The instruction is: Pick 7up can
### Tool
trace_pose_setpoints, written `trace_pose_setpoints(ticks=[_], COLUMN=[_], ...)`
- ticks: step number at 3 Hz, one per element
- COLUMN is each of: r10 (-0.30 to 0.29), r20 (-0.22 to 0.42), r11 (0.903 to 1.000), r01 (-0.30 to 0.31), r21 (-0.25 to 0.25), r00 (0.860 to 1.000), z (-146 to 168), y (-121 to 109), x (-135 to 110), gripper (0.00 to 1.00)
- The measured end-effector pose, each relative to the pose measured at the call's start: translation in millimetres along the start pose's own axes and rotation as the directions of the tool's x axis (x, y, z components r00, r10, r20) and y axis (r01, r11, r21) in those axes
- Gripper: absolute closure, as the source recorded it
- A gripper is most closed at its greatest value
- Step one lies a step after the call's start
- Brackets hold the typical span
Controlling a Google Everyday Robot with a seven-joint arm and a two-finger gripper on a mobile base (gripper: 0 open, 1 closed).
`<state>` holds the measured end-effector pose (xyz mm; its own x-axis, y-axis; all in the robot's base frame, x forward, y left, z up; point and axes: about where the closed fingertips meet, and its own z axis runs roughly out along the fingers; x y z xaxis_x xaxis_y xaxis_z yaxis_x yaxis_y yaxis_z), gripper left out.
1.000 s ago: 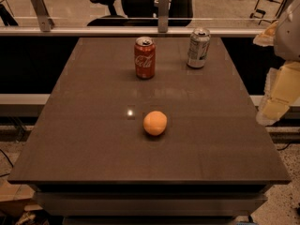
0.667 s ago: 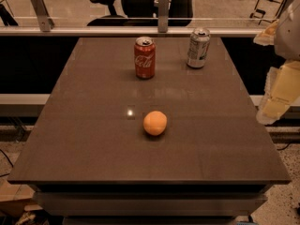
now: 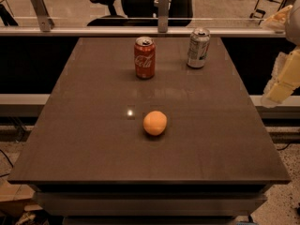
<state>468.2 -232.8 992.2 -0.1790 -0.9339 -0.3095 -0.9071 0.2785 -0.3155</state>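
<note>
A: Dark table point(image 3: 93, 149). 7up can point(image 3: 198, 48) upright near the far right corner, Coke can point(image 3: 144, 57) to its left.
B: Gripper point(image 3: 281, 84) hangs off the right edge; it's open. Best to come in from the right, clear of the Coke can.

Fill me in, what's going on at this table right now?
The robot is after the 7up can, which stands upright near the far right corner of the table. The gripper hangs off the table's right edge, nearer the camera than the can, touching nothing on the table. A red Coca-Cola can stands left of the 7up can, and an orange lies mid-table.
</note>
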Motion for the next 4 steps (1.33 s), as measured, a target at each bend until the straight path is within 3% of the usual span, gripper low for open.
trace_pose_setpoints(ticks=[1, 2, 3, 4], r10=[0.03, 0.06, 0.109, 0.16], r20=[0.082, 0.168, 0.261, 0.349], r11=[0.9988, 0.9957, 0.9885, 0.9778], r01=[-0.033, -0.071, -0.132, -0.197], r21=[0.037, 0.06, 0.074, 0.072], r00=[0.996, 0.984, 0.959, 0.923], z=[1, 4, 9, 16], y=[-20, -40, -60, -81], x=[10, 18, 23, 30], gripper=[0.0, 0.0, 0.0, 0.0])
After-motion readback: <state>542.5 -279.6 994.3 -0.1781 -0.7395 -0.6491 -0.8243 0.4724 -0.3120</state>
